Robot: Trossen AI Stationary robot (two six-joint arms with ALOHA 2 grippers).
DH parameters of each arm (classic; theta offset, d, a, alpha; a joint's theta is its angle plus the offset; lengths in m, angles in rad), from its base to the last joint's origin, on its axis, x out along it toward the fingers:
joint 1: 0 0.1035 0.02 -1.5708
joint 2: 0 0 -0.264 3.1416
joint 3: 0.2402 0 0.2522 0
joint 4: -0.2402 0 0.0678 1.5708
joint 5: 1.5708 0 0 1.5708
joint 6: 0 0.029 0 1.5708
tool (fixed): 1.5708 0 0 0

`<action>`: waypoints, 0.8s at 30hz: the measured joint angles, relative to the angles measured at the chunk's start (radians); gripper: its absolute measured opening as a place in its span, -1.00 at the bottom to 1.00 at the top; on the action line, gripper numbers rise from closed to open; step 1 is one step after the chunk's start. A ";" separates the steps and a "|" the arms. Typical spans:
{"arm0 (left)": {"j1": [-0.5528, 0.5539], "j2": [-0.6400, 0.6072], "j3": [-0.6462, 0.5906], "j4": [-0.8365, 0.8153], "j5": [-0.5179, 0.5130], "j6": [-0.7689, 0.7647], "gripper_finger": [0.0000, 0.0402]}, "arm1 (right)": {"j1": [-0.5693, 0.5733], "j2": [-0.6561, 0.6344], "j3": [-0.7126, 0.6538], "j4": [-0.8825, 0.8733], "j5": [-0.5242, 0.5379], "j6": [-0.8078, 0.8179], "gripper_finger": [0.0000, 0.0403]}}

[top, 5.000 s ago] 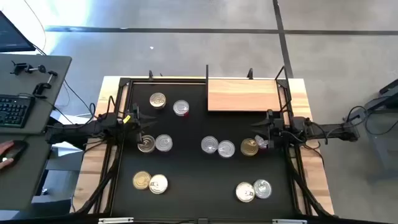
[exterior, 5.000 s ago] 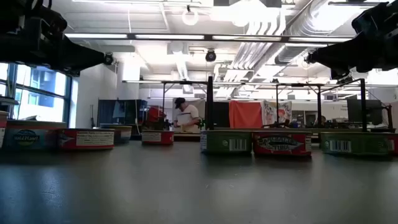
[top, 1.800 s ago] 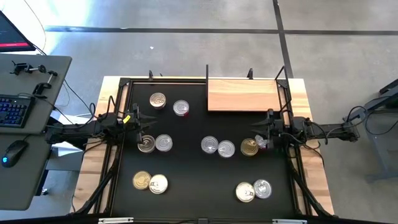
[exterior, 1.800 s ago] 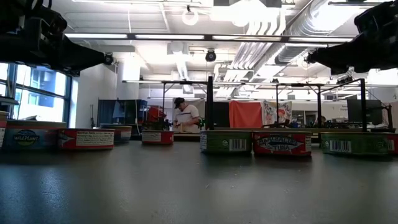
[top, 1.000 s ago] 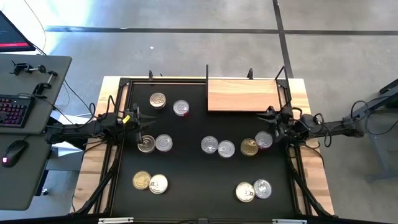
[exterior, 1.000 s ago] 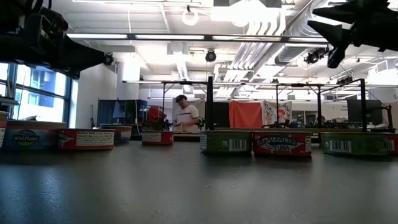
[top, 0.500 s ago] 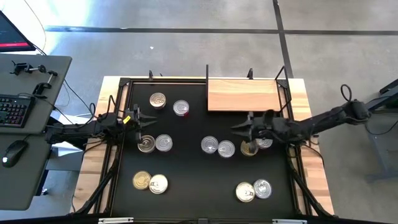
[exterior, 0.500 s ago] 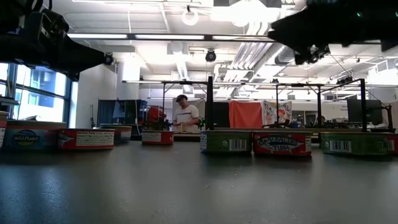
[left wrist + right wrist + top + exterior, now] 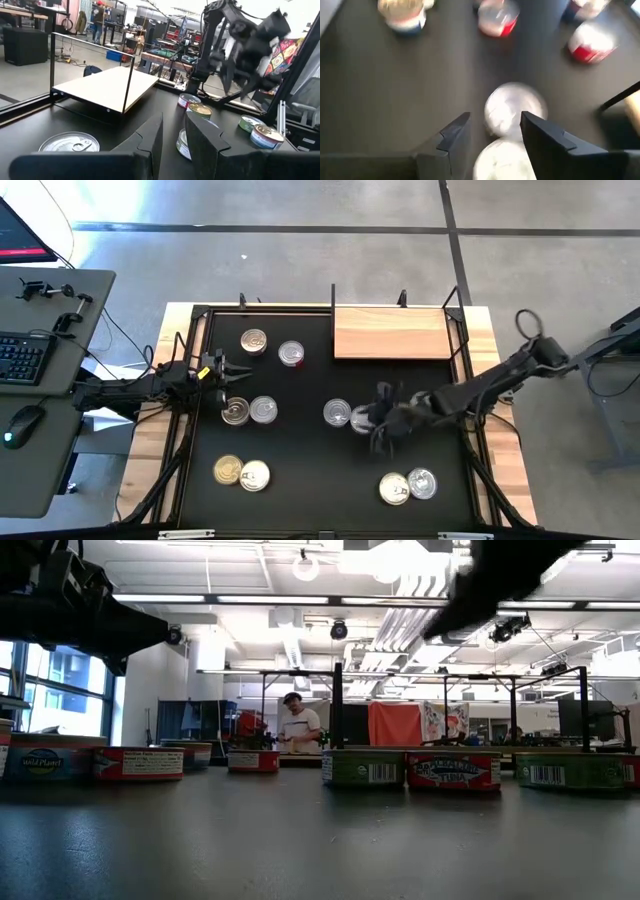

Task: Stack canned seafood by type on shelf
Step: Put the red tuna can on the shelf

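now the right gripper (image 9: 381, 420) hangs over the middle of the black mat (image 9: 310, 480), right above two silver cans (image 9: 515, 109) that sit side by side. its fingers (image 9: 452, 135) are partly open, with a can below the gap, and they hold nothing. the other cans (image 9: 253, 341) lie in pairs around the mat. the shelf (image 9: 390, 332) is at the far edge, well apart. the left gripper (image 9: 232, 367) waits by the left side, fingers close together, holding nothing.

A light wooden table (image 9: 507, 480) carries a large black mat (image 9: 310, 480) bearing round metal tins (image 9: 263, 410) and a bare natural-wood shelf board (image 9: 390, 333).
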 joint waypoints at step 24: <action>0.000 0.000 0.000 0.036 -0.068 0.026 -0.64 | 0.089 0.298 -0.014 0.127 0.136 -0.087 -0.34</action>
